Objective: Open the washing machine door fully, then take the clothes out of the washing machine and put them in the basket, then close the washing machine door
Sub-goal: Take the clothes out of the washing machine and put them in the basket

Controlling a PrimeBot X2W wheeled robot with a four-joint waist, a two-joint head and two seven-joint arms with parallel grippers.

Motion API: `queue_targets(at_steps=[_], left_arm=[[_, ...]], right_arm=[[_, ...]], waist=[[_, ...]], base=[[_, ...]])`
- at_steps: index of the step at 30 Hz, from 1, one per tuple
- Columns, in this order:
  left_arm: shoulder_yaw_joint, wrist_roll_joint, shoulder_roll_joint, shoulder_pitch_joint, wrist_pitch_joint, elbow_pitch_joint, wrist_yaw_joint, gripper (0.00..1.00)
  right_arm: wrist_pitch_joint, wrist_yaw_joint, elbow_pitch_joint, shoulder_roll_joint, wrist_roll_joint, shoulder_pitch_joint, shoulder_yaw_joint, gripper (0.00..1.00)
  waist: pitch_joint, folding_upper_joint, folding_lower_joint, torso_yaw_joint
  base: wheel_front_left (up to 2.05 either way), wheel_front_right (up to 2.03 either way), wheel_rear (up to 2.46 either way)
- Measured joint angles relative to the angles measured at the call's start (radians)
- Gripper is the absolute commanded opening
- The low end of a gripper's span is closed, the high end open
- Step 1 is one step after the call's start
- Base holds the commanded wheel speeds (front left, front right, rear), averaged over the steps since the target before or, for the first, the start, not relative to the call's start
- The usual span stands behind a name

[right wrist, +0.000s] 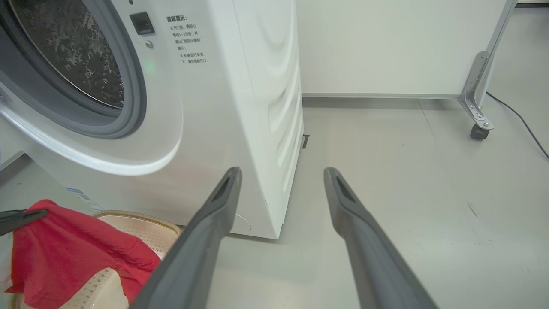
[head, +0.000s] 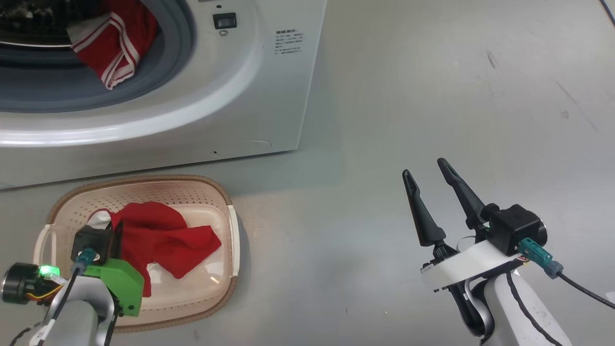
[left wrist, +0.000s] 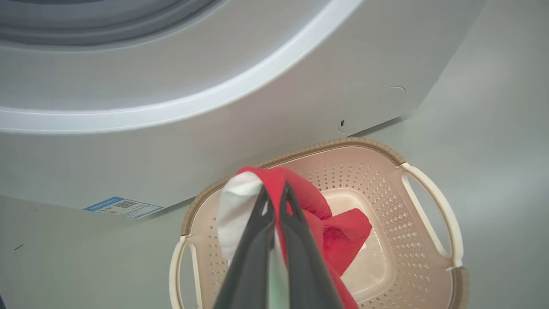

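Observation:
The white washing machine (head: pixel 269 91) stands at the upper left, its grey-rimmed porthole (head: pixel 182 57) uncovered; the door is out of view. One red garment with white striped trim (head: pixel 117 45) hangs over the porthole's lower lip. The cream basket (head: pixel 229 226) sits on the floor right in front of the washer. My left gripper (left wrist: pixel 274 192) is shut on a second red garment with white lining (left wrist: pixel 343 231), holding its top just above the basket while its lower end lies on the basket floor. My right gripper (head: pixel 424 167) is open and holds nothing, out over bare floor right of the basket.
A blue label sticker (left wrist: pixel 122 207) is on the washer's lower front. Behind the washer's right side are a white wall panel, a metal frame leg on a caster (right wrist: pixel 477 128) and a dark cable (right wrist: pixel 521 122). Grey floor stretches to the right.

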State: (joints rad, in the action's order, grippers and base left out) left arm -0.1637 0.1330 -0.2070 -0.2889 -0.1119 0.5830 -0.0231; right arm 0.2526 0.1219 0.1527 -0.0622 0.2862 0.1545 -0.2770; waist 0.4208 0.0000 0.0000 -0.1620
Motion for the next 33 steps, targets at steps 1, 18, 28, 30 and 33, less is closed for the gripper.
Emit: queue_targets(at_steps=[1, 18, 28, 30, 33], left_arm=[[0.000, 0.000, -0.002, -0.009, 0.007, 0.010, 0.000, 0.00], [0.024, 0.007, -0.024, -0.092, 0.032, 0.199, 0.000, 0.00], [0.009, 0.007, 0.007, -0.132, 0.012, 0.286, -0.008, 1.00], [0.008, 0.007, 0.009, -0.133, 0.003, 0.300, -0.008, 1.00], [0.006, 0.007, 0.018, -0.133, -0.019, 0.318, -0.008, 1.00]], right_arm=[[0.000, 0.000, -0.003, 0.000, 0.000, 0.004, 0.000, 1.00], [0.000, 0.000, -0.015, 0.006, 0.005, 0.049, 0.011, 1.00], [0.000, 0.000, -0.002, 0.009, 0.003, 0.059, 0.017, 1.00], [0.000, 0.000, 0.005, 0.009, 0.002, 0.062, 0.017, 1.00], [0.000, 0.000, 0.013, 0.009, 0.000, 0.062, 0.017, 1.00]], waist=[[0.010, 0.0000, 0.0000, -0.008], [0.155, 0.0000, 0.0000, -0.128], [0.147, 0.0000, 0.0000, -0.119], [0.138, 0.0000, 0.0000, -0.114], [0.123, 0.0000, 0.0000, -0.106]], base=[[0.00, 0.00, 0.00], [0.00, 0.00, 0.00], [0.00, 0.00, 0.00], [0.00, 0.00, 0.00], [0.00, 0.00, 0.00]])
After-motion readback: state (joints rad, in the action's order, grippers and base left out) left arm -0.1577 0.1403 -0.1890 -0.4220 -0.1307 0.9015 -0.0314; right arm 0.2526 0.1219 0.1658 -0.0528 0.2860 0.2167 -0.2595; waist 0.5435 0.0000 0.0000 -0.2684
